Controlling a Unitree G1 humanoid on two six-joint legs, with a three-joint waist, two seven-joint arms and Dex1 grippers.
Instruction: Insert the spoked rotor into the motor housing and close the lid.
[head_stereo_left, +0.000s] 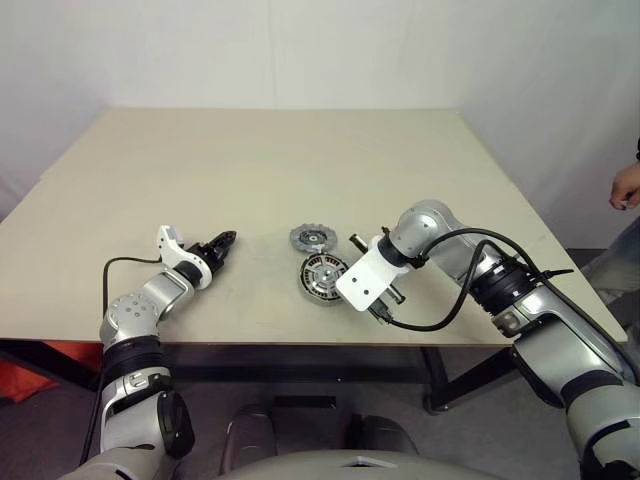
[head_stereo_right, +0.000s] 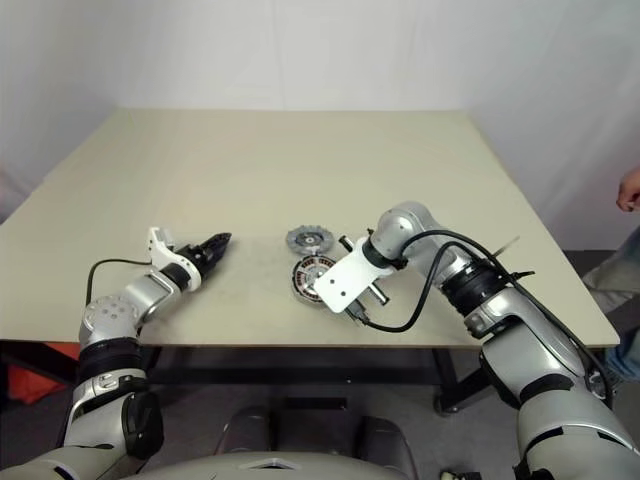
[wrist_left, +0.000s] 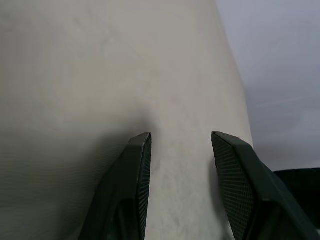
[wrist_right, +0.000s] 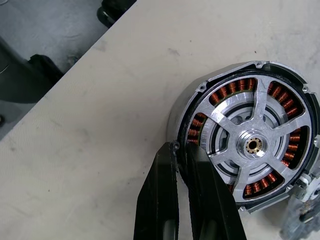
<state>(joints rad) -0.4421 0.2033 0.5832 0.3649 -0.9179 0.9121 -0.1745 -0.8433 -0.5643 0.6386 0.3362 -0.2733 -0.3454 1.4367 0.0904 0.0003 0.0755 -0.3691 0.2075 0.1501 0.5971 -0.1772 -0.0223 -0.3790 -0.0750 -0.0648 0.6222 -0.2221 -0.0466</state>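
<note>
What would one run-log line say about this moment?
spoked rotor: seated in motor housing | right gripper: shut on housing rim | left gripper: open, empty | lid: on table, beside housing

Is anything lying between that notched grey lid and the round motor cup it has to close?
Nothing visible does. The lid lies on the table just behind the cup, touching it. The right tool pinches the cup's near rim.

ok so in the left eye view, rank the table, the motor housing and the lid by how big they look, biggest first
1. The table, far the largest.
2. The motor housing and the lid look about the same width. The housing lies nearer the camera and is partly hidden by the right gripper, so I would not rank one over the other.
</note>
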